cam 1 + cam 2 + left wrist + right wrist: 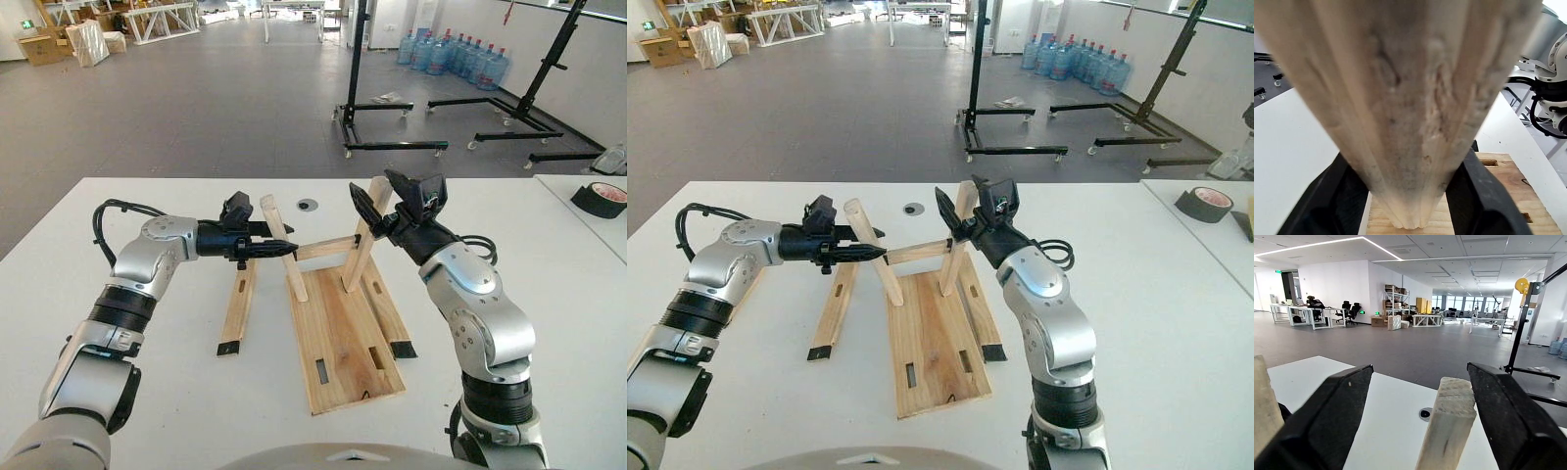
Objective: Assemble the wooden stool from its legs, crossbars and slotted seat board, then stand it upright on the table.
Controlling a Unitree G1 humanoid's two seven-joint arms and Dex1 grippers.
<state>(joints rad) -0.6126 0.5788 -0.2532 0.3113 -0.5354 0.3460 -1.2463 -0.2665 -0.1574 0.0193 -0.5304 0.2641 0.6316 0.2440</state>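
The slotted seat board (345,345) lies flat on the white table. Two legs rise tilted from its far end, joined by a crossbar (324,247). My left gripper (280,248) is shut on the left leg (277,227) about halfway up, and the wood sits tight between its fingers (1322,200). My right gripper (384,201) is open, its fingers (1347,401) straddling the top of the right leg (1447,426) without touching it. Another leg (238,304) lies on the table left of the board, and one more (388,315) lies along its right edge.
A grommet hole (308,205) sits in the table behind the stool parts. A black tape roll (600,199) rests on the neighbouring table at the right. Black wheeled stands (390,145) and water bottles (460,54) are on the floor beyond the table.
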